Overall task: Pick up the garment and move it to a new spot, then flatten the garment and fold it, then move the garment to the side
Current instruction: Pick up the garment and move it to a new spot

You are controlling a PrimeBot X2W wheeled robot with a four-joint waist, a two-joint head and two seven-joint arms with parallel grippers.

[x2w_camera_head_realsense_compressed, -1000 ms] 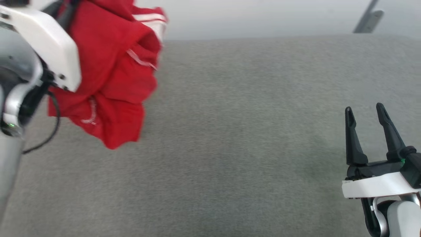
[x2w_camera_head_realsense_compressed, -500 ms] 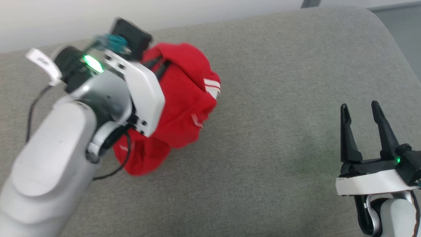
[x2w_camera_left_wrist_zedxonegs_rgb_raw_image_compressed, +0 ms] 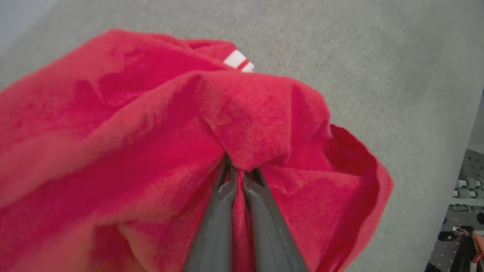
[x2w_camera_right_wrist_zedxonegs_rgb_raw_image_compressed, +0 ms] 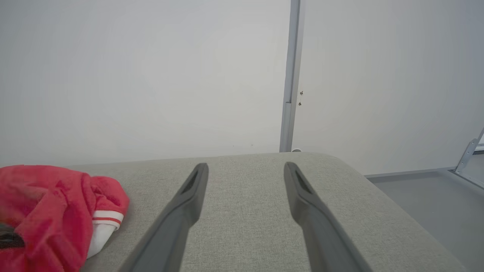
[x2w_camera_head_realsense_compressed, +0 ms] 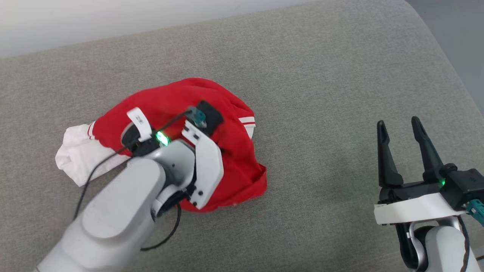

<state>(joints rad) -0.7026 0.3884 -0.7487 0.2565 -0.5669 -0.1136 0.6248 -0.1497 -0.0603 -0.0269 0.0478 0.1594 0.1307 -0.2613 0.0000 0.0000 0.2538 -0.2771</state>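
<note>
Left gripper (x2w_camera_left_wrist_zedxonegs_rgb_raw_image_compressed: pixel 239 170) — closed, jaws pinching a fold of red cloth near the middle of the garment (x2w_camera_head_realsense_compressed: pixel 170 94). Its arm reaches down over the heap from the near left.

Garment position: bunched on the grey cushion (x2w_camera_head_realsense_compressed: pixel 321 75), left of centre, resting on the surface rather than hanging. The heap's long axis runs left to right. A white sleeve (x2w_camera_head_realsense_compressed: pixel 75 155) sticks out at the left end, striped trim (x2w_camera_head_realsense_compressed: pixel 247 121) shows at the right edge, and a red corner points near-right.

Right gripper (x2w_camera_head_realsense_compressed: pixel 397 121) — jaws wide apart, holding nothing, over bare cushion at the near right, well apart from the garment. The garment lies to its left and slightly farther away.

Judgement: relocation looks nearly done, and flattening comes next. The left arm is the nearer one, on the cloth. The right arm must travel left across the cushion to reach the striped edge. Spreading should pull along the left-right axis. Lettering is hidden in the folds, so which face is up cannot be told.
</note>
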